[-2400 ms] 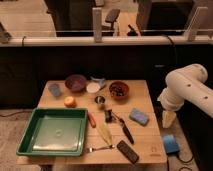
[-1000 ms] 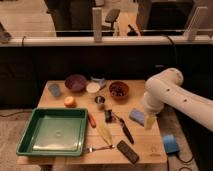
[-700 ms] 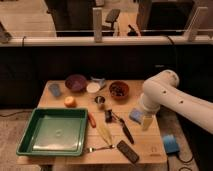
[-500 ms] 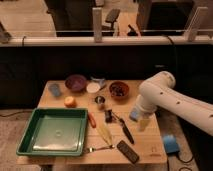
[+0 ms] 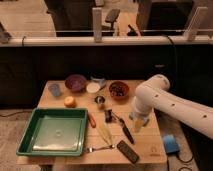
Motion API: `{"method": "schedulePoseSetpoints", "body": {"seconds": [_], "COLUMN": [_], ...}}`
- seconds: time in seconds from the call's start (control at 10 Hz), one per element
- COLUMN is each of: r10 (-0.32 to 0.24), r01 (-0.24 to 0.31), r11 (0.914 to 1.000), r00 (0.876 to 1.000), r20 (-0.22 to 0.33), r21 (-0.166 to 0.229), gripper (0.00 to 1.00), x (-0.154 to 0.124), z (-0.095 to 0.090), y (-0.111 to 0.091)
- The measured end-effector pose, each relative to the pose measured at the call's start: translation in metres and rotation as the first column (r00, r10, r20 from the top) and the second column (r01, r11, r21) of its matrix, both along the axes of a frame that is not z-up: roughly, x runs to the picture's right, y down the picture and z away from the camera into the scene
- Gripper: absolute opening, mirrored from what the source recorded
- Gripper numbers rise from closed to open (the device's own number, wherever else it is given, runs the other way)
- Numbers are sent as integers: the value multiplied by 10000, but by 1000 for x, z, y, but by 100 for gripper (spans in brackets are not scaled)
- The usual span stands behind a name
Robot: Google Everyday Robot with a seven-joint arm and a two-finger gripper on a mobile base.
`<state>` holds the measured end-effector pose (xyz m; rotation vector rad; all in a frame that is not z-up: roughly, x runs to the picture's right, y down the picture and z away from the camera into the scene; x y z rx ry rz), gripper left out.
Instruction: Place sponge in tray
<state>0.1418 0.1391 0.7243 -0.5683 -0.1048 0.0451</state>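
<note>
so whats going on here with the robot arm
A one-armed robot is working on getting a sponge into the green tray. Its gripper, open, hangs low over the right side of the table, beside a black-handled knife. The sponge is partly hidden behind it. The tray holds nothing yet.

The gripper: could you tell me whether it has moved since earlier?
Yes, leftward: the gripper came from beyond the right edge of the table to above it.

Purple bowl (image 5: 75,82), brown bowl (image 5: 119,89) at rear; black remote (image 5: 128,151) at front; blue cup (image 5: 55,90) left.
</note>
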Motion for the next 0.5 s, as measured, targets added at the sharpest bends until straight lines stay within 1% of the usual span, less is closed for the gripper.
{"method": "schedulePoseSetpoints", "body": {"seconds": [0.2,0.4,0.5], "r10": [105,358,472], "r01": [-105,-358,-472], "r11": [9999,9994,9989], "r00": [9999,9993,9987], "r20": [79,120,170], "r21": [1,-8,-11], "gripper": [80,80,80], "x": [-7,-15,-23], "z": [6,11,14], "y": [3,7,9]}}
